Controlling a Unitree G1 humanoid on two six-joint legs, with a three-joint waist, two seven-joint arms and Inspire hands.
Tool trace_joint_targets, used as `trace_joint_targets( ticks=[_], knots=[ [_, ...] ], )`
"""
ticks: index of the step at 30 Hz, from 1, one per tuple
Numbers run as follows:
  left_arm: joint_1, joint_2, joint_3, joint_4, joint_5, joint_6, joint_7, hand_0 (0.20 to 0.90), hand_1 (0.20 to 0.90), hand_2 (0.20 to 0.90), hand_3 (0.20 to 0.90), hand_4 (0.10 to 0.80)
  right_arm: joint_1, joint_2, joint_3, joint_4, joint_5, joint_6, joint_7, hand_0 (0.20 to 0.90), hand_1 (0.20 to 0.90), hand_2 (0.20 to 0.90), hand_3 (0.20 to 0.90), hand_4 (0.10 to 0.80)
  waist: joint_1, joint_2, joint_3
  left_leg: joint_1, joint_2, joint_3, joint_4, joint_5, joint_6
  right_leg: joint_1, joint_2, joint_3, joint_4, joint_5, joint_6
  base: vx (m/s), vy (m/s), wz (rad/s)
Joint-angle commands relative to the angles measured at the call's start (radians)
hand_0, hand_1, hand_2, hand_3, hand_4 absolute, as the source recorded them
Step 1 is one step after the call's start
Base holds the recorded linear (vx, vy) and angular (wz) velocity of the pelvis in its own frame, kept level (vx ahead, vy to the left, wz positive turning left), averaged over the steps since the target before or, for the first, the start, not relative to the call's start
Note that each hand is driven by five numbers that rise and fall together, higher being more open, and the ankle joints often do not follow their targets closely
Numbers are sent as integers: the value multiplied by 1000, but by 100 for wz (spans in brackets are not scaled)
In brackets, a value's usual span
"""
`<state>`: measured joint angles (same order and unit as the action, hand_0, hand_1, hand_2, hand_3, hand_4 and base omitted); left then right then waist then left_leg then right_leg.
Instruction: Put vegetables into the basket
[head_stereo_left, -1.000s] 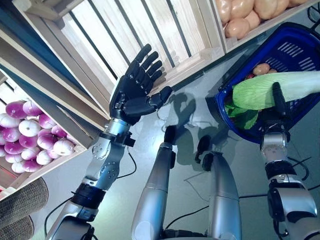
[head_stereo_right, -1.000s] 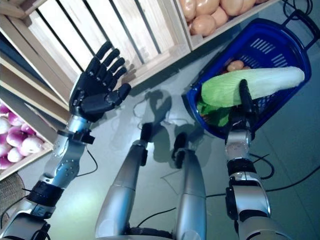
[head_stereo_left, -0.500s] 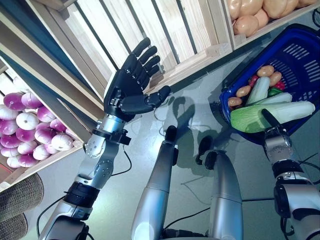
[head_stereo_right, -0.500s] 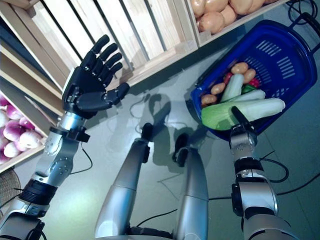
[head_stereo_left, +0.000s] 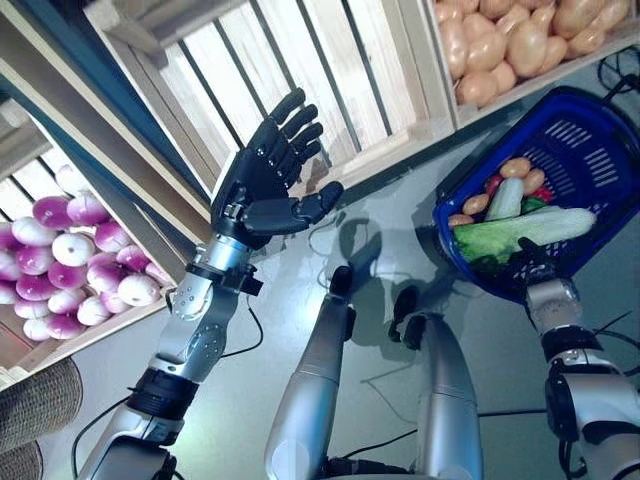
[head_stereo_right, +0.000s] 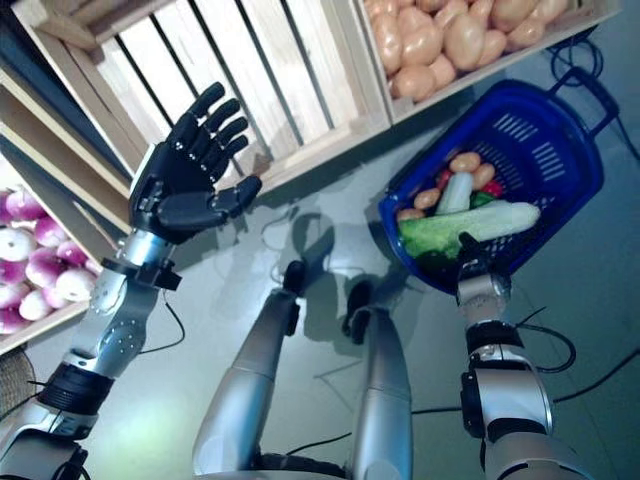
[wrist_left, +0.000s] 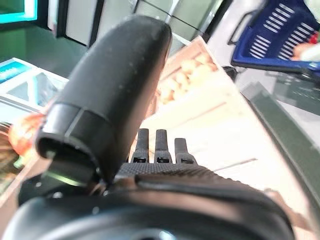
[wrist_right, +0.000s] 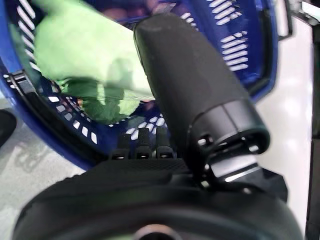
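The blue plastic basket (head_stereo_left: 592, 150) stands on the grey floor at the right, below the wooden stand. A long leafy vegetable, green at one end and pale at the other (head_stereo_left: 520, 229), lies across it on top of small brown, red and pale green vegetables. My right hand (head_stereo_left: 526, 263) is at the basket's near rim, just under the leafy vegetable's middle. In the right wrist view its fingers (wrist_right: 142, 144) are straight and its thumb (wrist_right: 195, 90) stands out, with the vegetable (wrist_right: 85, 55) past them. My left hand (head_stereo_left: 262, 185) is raised, open and empty, in front of a slatted crate.
The wooden stand's crates (head_stereo_left: 330, 70) run along the top and left, close behind my left hand. A woven object (head_stereo_left: 40, 410) sits at the lower left. Grey floor (head_stereo_left: 380, 215) lies between the stand and the basket.
My right hand has brought the long leafy vegetable down from above the basket's rim into the basket. My left hand has stayed raised and open. The camera has shifted slightly.
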<state>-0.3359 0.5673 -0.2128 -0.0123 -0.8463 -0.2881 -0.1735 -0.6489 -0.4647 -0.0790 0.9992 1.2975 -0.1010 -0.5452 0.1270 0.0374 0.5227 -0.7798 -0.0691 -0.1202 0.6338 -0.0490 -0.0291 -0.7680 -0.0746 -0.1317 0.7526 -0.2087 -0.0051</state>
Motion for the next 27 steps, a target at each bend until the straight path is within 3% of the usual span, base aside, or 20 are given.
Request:
trace_joint_targets(
  ticks=[1, 8, 15, 20, 24, 25, 27],
  knots=[
    [-33, 4, 41, -153, -31, -49, -50, 900, 900, 900, 900, 800, 23, -21, -32, -84, -117, -123, -58, 900, 900, 900, 900, 800, 9, -11, -42, 163, -45, 50, -128, -13, 50, 210, 27, -7, -199, 126, -4, 38, 42, -13],
    [16, -24, 28, -123, -13, 3, -78, 900, 900, 900, 900, 800, 168, 18, 16, -265, -279, -179, -102, 900, 900, 900, 900, 800, -17, -12, -125, 328, -41, 27, -308, 48, 53, 372, 23, -24, -388, 171, 1, 43, 60, -11],
    [158, -69, 21, -41, 105, 68, -110, 900, 900, 900, 900, 800, 446, 67, 28, -407, -532, -82, -72, 900, 900, 900, 900, 800, -61, -27, -250, 547, 2, 35, -530, 99, 49, 584, 27, -10, -605, 232, 21, 134, 66, -7],
    [287, -71, 17, 50, 264, 73, -167, 900, 900, 900, 900, 800, 616, 118, 86, -447, -698, 12, 62, 900, 900, 900, 900, 800, -94, -38, -335, 647, 34, 62, -636, 124, 38, 677, 35, 5, -701, 256, 34, 150, 57, -6],
    [329, -62, -17, 138, 370, 42, -144, 900, 900, 900, 900, 800, 686, 129, 121, -409, -750, 61, 162, 900, 900, 900, 900, 800, -109, -39, -372, 676, 48, 80, -661, 128, 33, 705, 35, 13, -735, 266, 41, 110, 53, -11],
    [347, -65, -49, 238, 425, 26, -112, 900, 900, 900, 900, 800, 719, 132, 163, -344, -853, 61, 242, 900, 900, 900, 900, 800, -115, -39, -401, 695, 58, 93, -673, 127, 29, 725, 32, 20, -759, 270, 46, 134, 64, -11],
    [345, -78, -77, 343, 446, 15, -92, 900, 900, 900, 900, 800, 723, 132, 200, -278, -889, 61, 298, 900, 900, 900, 900, 800, -120, -40, -417, 708, 63, 100, -677, 122, 26, 737, 30, 24, -773, 273, 49, 116, 65, -18]
  ],
)
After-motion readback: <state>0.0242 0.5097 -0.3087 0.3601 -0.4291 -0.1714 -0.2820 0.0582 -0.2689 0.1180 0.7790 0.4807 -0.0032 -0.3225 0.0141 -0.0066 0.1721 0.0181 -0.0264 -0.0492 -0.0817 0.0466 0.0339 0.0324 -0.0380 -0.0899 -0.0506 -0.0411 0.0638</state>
